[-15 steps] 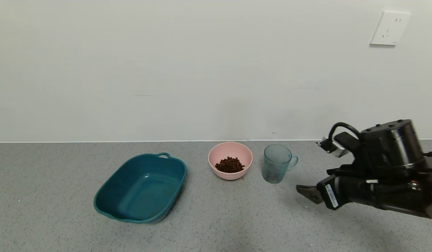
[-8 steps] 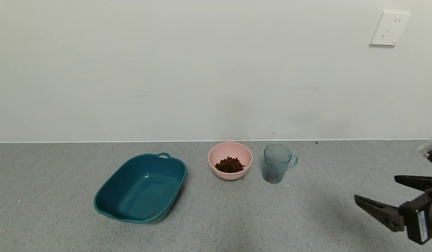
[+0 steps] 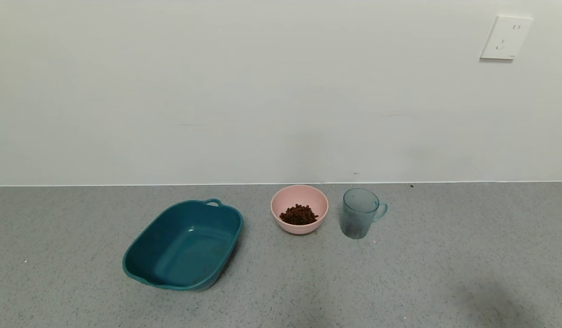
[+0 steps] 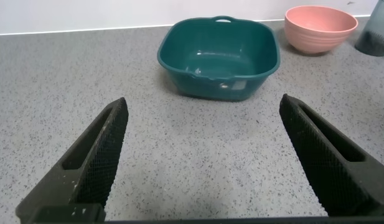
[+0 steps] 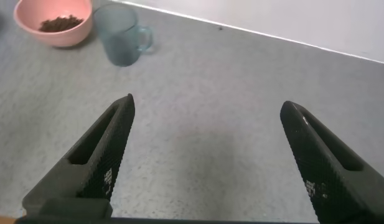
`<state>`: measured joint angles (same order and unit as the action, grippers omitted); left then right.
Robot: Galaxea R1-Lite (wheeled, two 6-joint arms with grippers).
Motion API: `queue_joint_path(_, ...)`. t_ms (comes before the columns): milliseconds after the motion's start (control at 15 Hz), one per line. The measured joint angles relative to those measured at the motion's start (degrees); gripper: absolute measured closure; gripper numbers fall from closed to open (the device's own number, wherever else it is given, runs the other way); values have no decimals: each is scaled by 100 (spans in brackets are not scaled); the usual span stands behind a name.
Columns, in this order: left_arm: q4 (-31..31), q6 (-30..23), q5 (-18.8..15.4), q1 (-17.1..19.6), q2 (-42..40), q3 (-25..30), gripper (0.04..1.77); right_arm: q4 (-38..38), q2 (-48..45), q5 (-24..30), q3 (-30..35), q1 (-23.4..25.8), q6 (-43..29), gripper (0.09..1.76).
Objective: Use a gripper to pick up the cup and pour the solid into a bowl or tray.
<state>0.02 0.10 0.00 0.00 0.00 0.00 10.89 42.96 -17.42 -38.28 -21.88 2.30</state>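
pale pink bowl, ribbed blue-grey cup

Plain wall above a speckled counter

A flat, grey, speckled stone-like countertop ran back to a smooth, off-white painted wall. A white rectangular plastic wall socket sat high on the wall at the right. Light was soft and even.

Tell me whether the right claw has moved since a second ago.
Yes. It withdrew rightward, away from the ribbed blue-grey plastic cup, and has left the head view.
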Motion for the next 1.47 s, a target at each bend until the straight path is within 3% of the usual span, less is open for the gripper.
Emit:
queue_joint_path(133, 5, 0, 0, 0, 0, 0, 6, 44, -305, 502, 35, 839, 117, 15)
queue_joint_path(267, 2, -2, 0, 0, 0, 0, 6, 77, -678, 1357, 151, 1902, 273, 15)
queue_joint_path(400, 0, 0, 0, 0, 0, 0, 6, 236, -1115, 1735, 306, 2482, 362, 15)
queue_joint_path(600, -2, 0, 0, 0, 0, 0, 6, 623, -1684, 1868, 438, 2303, 384, 15)
queue_joint_path(1000, 2, -2, 0, 0, 0, 0, 6, 471, -2703, 1860, 1207, 2204, 340, 15)
queue_joint_path(1467, 2, 0, 0, 0, 0, 0, 6, -1270, -3511, 1821, 2828, 2137, 180, 15)
